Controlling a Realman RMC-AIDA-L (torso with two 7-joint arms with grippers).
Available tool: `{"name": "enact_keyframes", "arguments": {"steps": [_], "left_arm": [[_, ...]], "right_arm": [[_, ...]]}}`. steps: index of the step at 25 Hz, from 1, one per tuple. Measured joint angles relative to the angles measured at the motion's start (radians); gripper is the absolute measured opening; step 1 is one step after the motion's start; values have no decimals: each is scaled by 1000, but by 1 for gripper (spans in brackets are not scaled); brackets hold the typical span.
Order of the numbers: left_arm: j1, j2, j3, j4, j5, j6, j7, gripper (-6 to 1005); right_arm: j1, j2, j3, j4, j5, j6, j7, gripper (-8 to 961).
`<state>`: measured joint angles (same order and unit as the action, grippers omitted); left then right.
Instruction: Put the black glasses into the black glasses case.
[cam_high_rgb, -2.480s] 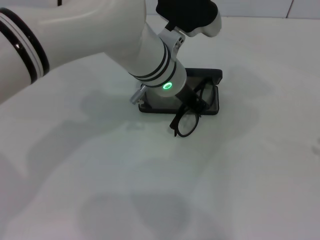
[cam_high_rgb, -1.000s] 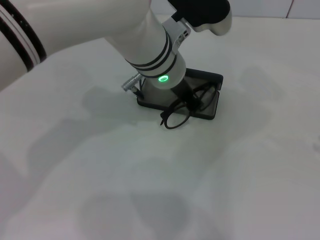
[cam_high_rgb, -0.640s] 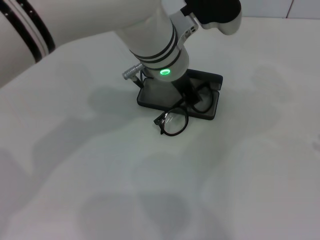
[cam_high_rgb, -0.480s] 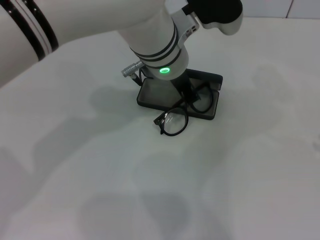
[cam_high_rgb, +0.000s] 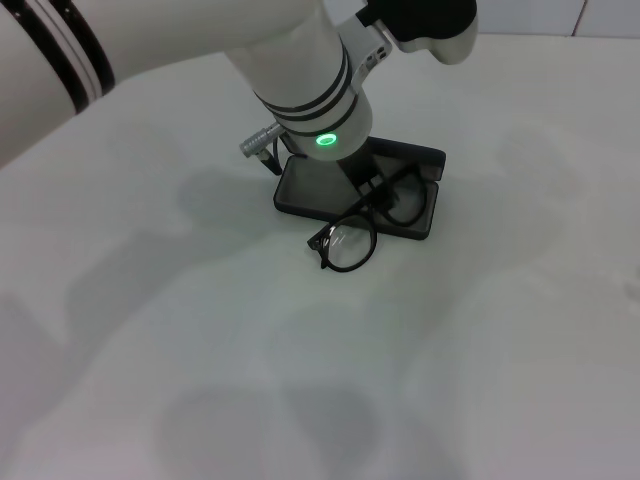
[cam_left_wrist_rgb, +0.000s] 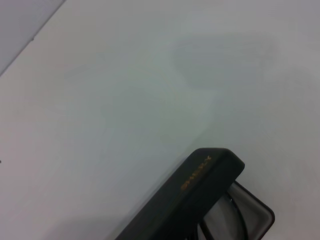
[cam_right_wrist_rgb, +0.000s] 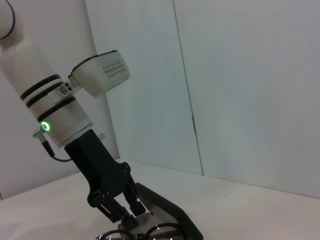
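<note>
While the left gripper (cam_right_wrist_rgb: 126, 212) is held low over the open case (cam_high_rgb: 300, 190), its fingers (cam_right_wrist_rgb: 136, 205) are seen parted a little, just above the glasses (cam_high_rgb: 368, 218) and clamped on nothing; the glasses are laid across the case's near edge, one lens (cam_high_rgb: 348, 245) out on the table (cam_high_rgb: 200, 350), the other inside; the right gripper is not seen.

Small orange lettering on black glasses case (cam_left_wrist_rgb: 200, 192) lid edge; too blurred, perhaps brand name.
</note>
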<state>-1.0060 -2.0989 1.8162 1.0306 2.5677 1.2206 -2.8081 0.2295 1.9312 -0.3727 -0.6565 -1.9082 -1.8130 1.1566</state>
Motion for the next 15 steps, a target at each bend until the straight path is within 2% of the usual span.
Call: {"name": "enact_keyframes", "arguments": {"steps": [5, 15], "left_arm": [[-10, -1, 0, -36, -10, -21, 4, 371], [-40, -4, 8, -135, -57, -87, 24, 377]], "right_arm": [[1, 1, 0, 0, -2, 0, 0, 204], [4, 0, 0, 9, -4, 3, -1, 205]]}}
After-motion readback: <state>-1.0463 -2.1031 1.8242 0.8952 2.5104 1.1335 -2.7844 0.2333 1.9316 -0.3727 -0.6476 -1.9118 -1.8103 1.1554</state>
